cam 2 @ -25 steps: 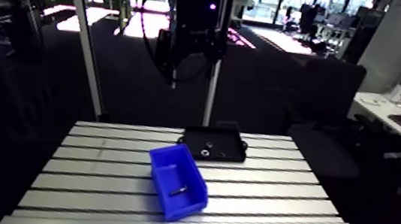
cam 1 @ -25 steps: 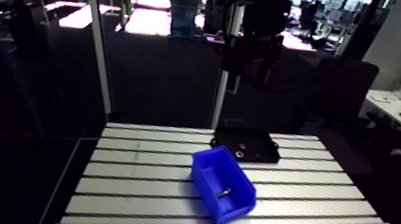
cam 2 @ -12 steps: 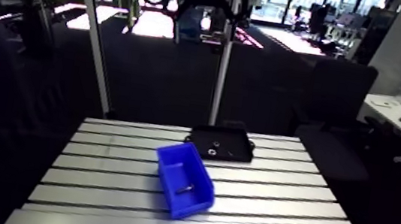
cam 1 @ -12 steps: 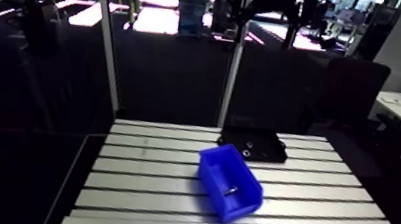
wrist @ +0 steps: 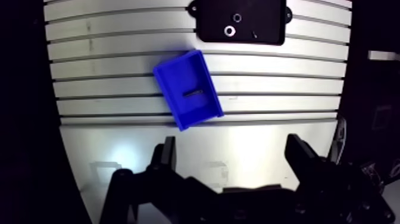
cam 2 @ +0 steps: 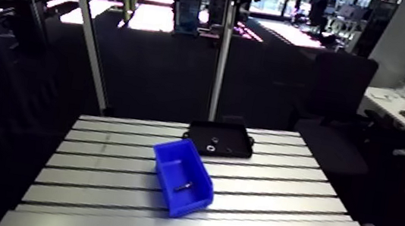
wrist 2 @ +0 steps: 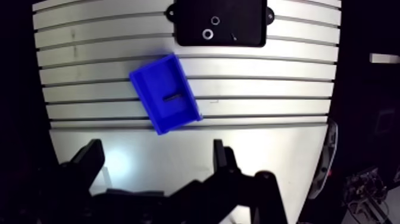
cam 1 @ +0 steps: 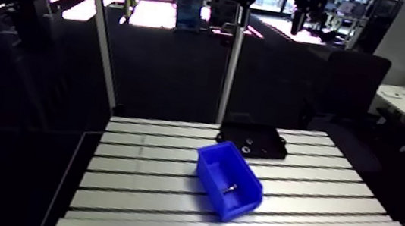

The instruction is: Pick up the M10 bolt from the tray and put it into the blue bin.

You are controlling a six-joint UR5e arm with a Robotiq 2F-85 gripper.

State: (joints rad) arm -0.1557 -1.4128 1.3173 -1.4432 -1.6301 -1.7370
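The blue bin (wrist: 188, 88) sits askew on the slotted table, and a dark bolt (wrist: 194, 92) lies inside it on its floor. Beyond the bin rests the black tray (wrist: 241, 21), holding a washer (wrist: 229, 30), a small nut (wrist: 237, 18) and a thin dark piece. My gripper (wrist: 231, 154) hangs high above the table's near edge, well back from the bin, open with nothing between its fingers (wrist: 167, 156). In the arm view the bin (cam 1: 228, 180) and tray (cam 1: 252, 140) show mid-table, and the gripper is up at the view's top edge.
The slotted aluminium table (cam 1: 144, 167) stretches wide around bin and tray, with a smooth plate (wrist: 143, 152) along its near edge. An upright metal post (cam 1: 233, 58) rises behind the tray.
The gripper has risen to the top edge of the arm view. The whole picture shifted with the camera. The bolt stays in the bin.
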